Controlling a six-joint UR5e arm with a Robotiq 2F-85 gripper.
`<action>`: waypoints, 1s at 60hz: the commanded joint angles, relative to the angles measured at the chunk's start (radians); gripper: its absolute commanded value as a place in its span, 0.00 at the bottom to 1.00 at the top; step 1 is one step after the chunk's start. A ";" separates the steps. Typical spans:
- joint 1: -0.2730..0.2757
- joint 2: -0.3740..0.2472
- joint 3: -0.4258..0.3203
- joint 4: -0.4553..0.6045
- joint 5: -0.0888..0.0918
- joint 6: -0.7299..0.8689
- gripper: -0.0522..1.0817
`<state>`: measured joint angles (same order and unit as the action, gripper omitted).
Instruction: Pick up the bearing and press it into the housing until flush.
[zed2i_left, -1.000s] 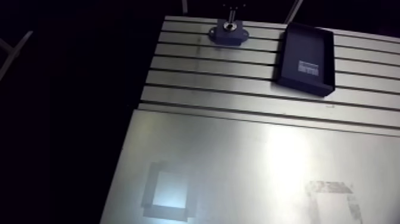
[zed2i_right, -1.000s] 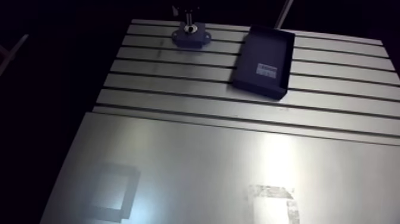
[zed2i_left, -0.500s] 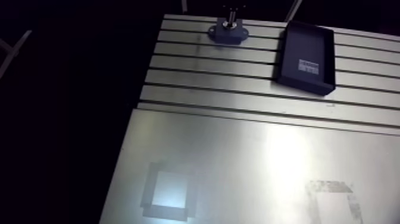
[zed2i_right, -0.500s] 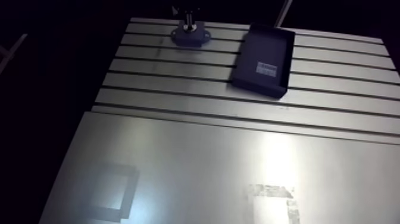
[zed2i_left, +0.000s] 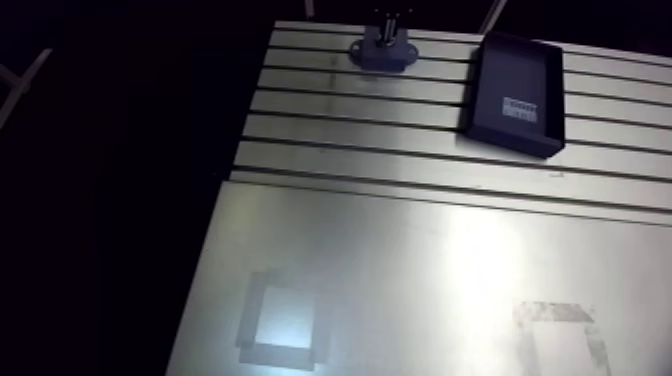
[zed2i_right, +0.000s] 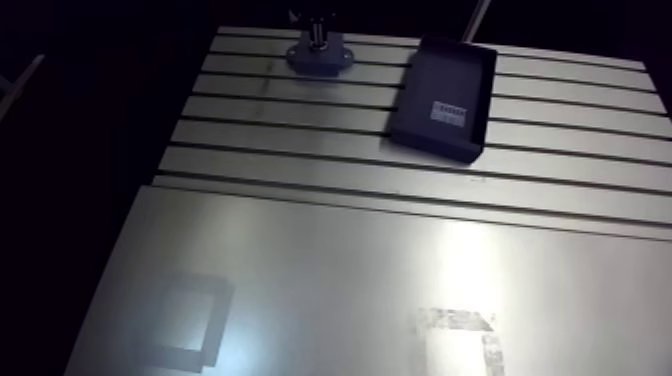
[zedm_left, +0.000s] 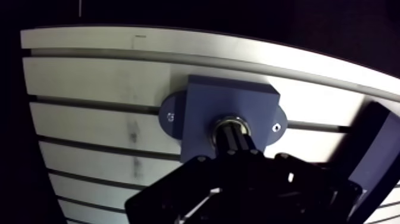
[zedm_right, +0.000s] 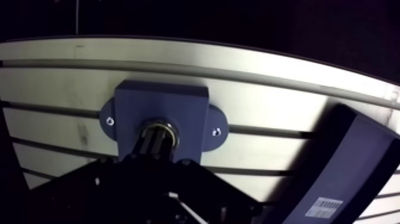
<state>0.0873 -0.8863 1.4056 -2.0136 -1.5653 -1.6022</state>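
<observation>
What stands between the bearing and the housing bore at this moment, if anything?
Nothing visible. The bearing sits at the bore of the housing, directly under the gripper; the dark tray lies apart, beside it.

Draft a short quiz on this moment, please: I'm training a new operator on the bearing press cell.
1. True or false: the housing stands on the slotted table beside the dark tray, not inside it.
2. Where is the gripper? A) right at the housing's middle; B) over the tray; C) off the table's edge.
3. Which part shows as a metal ring in the housing's bore?

Key: 1 true. 2 A. 3 the bearing.
</observation>
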 joint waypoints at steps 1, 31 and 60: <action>0.000 0.001 0.000 0.000 0.001 -0.002 1.00; 0.002 0.001 0.000 0.001 0.000 -0.002 1.00; 0.003 0.002 0.002 0.000 -0.002 -0.003 1.00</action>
<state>0.0909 -0.8847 1.4071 -2.0136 -1.5666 -1.6052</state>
